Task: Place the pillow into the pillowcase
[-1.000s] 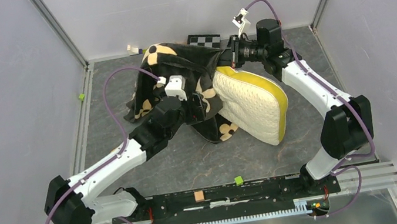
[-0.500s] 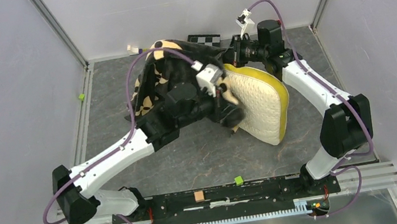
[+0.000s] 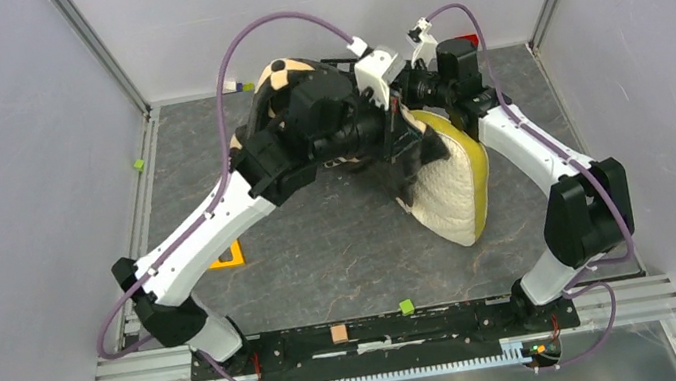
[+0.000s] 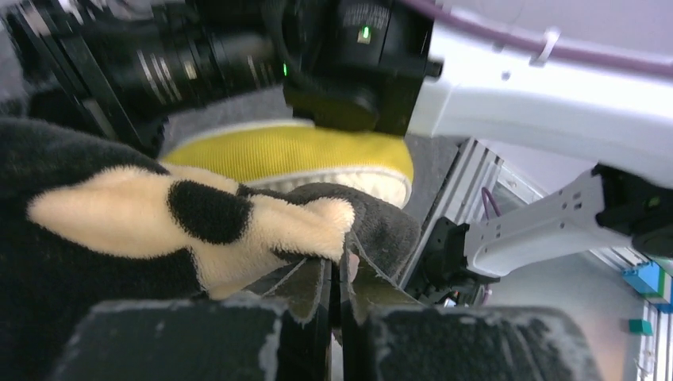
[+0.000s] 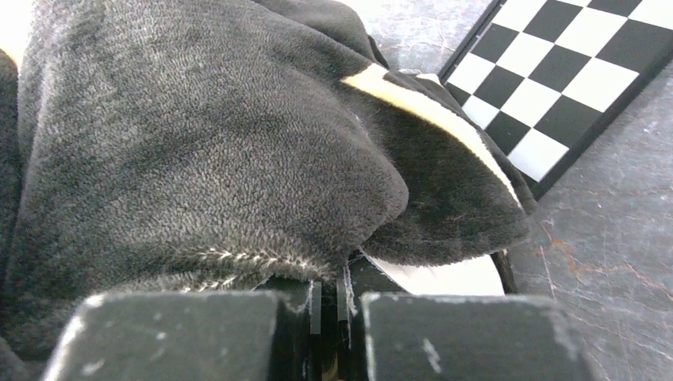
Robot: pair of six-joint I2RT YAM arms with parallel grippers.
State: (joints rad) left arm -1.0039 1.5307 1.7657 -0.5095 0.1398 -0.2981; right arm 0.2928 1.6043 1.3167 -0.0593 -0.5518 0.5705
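The cream quilted pillow (image 3: 452, 183) with its yellow band (image 4: 286, 151) stands tilted on the grey floor at the right. The black plush pillowcase (image 3: 289, 78) with tan flowers is bunched behind it, and its mouth is drawn over the pillow's upper left end. My left gripper (image 4: 336, 274) is shut on a fold of the pillowcase (image 4: 119, 214) edge, just above the pillow. Close beside it, my right gripper (image 5: 329, 282) is shut on the pillowcase (image 5: 198, 135) hem. A sliver of white shows under that hem.
A black-and-white checkered board (image 5: 571, 71) lies by the back wall, mostly hidden in the top view. A yellow frame (image 3: 226, 258) lies on the floor at the left. Small green cubes (image 3: 138, 165) (image 3: 407, 307) sit near the edges. Walls close in on three sides.
My left gripper shut on the pillowcase edge and swung up and to the right, dragging the fabric over the pillow's upper end. The right arm barely moved.
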